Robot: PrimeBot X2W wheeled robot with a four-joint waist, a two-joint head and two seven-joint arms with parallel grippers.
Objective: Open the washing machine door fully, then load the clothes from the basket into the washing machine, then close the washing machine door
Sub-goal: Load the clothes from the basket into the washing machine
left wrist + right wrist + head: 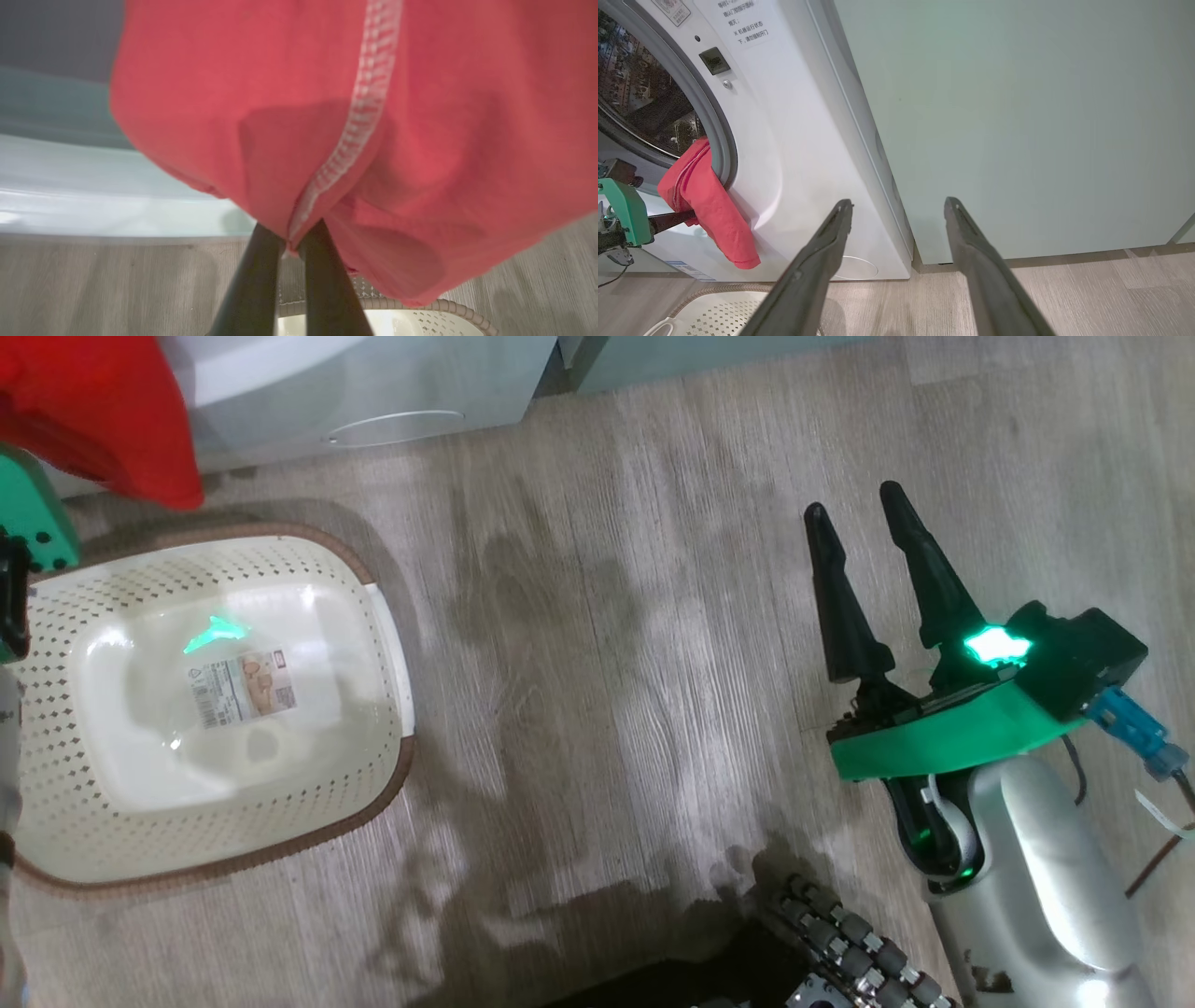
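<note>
site: home laundry nook | washing machine ahead-left of right gripper | pale green cabinet dead ahead | wood-look floor under fingers | basket low-left

Bright light, glare in basket, shadows across floor (left wrist blurred)

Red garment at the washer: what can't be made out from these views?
- Bright red cloth garment: right wrist view, its far end is hidden behind the grey rubber gasket; how much is inside, unclear.
- Steel perforated drum: same view, dark, cut by the left edge.
- Left gripper fingertips: left wrist view, buried in red fabric; blurred.
</note>
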